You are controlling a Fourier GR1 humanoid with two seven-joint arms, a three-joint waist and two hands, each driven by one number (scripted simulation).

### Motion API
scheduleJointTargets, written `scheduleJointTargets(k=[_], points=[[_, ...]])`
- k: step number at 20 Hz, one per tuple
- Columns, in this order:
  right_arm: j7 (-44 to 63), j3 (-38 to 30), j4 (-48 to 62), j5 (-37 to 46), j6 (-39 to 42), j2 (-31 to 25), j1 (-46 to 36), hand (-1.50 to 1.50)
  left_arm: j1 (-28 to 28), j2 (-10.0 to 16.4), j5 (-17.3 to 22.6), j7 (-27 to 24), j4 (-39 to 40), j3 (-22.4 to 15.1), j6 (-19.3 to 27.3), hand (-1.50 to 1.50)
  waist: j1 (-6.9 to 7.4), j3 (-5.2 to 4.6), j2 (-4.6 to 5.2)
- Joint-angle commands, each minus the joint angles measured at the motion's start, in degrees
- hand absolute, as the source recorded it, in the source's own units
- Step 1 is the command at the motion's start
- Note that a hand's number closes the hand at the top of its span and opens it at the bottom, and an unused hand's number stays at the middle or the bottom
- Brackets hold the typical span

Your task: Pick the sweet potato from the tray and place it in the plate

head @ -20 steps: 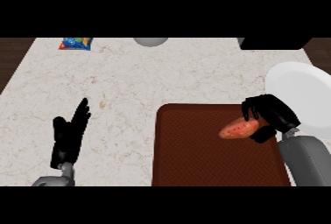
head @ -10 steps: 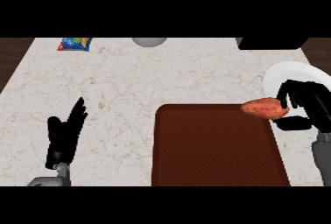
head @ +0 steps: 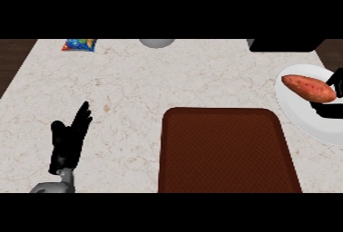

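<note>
We recorded, on the pale speckled stone counter [head: 167, 86], the following items. One dark reddish-brown rectangular tray [head: 227, 152] with rounded corners lay at the counter's near edge, right of centre, and we saw nothing resting on it. One white round plate [head: 298, 115] stood just beside the tray's far right corner, against the counter's right edge and partly cut off by the view's border. One orange-red, oblong sweet potato [head: 308, 88] was over the far half of the plate, lying slantwise with its left end toward the far side; we could not tell whether it touched the plate. The black right hand [head: 337, 86] showed only in part at the right edge, its fingers curled about the right end of the sweet potato, with another dark part [head: 328, 110] just under it. The black left hand [head: 67, 140] rested near the counter's near left corner, well apart from the tray, fingers straight, close together and pointing toward the far edge. Along the far edge we noted one small multicoloured packet [head: 79, 44] at the left, one grey rounded object [head: 157, 42] near the middle, and one black block [head: 281, 44] toward the right corner.
</note>
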Motion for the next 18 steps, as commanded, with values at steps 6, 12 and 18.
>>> scheduleJointTargets(k=[6,12,18], points=[[-8.9,-5.8,28.5,-0.5,-3.8,-10.4,-11.7,1.5,0.6,-1.2,-2.3,-1.0,-0.7,-1.5,0.5,0.0,0.97,0.07,0.29],[-13.4,-3.8,46.2,4.3,-9.9,-12.2,-17.7,1.5,-2.9,-2.7,-2.9,-1.7,3.3,-1.0,1.5,0.0,1.53,0.12,0.71],[-16.3,-2.0,57.3,6.2,-5.0,-14.1,-20.0,1.5,-2.7,-1.0,-1.0,0.6,0.4,-0.5,-1.3,0.0,2.35,0.2,0.94]])
